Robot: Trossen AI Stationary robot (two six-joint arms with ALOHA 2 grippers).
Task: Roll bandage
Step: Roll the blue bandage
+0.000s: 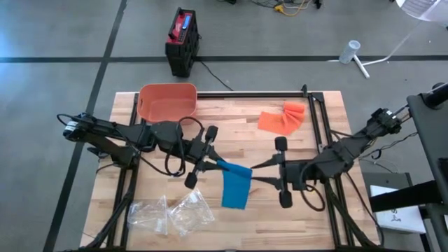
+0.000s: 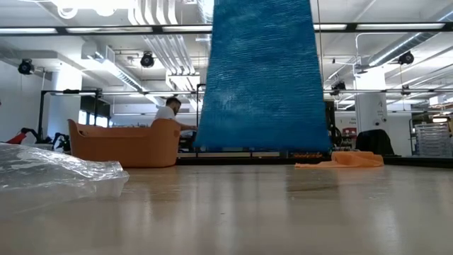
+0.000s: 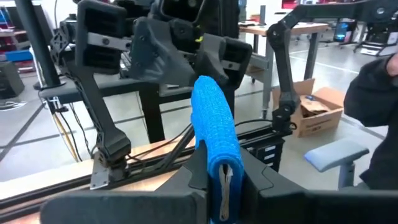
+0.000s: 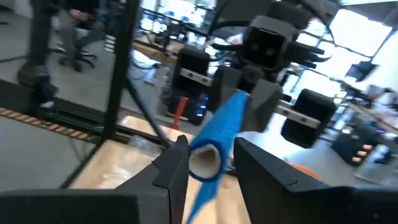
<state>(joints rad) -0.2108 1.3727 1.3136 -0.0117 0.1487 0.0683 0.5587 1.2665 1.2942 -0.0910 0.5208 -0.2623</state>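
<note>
A blue bandage (image 1: 236, 187) is held up by my left gripper over the middle of the table. Its upper part is a rolled, bunched strand (image 3: 211, 118) running from one gripper to the other. A flat length (image 2: 262, 74) hangs down from it, with the lower edge clear of the tabletop. My left gripper (image 1: 215, 163) comes in from the table's left and is shut on one end. My right gripper (image 1: 257, 168) comes in from the right and is part open at the rolled end. My left gripper pinches the bandage's bunched end (image 3: 224, 177) between its two fingers. The fingers point level from the table's left, along the strand. The strand runs on toward the other gripper, clear of the table. My right gripper has its open fingers at the rolled end (image 4: 205, 163), whose hollow opening faces the wrist. The fingers point level from the table's right, along the roll. The roll is lifted clear, and loose bandage hangs below it.
An orange bin (image 1: 166, 101) stands at the far left of the table. An orange bandage (image 1: 282, 117) lies crumpled at the far right. Clear plastic bags (image 1: 171, 213) lie near the front left. Dark frame rails (image 1: 318, 119) run along the table's far and right sides.
</note>
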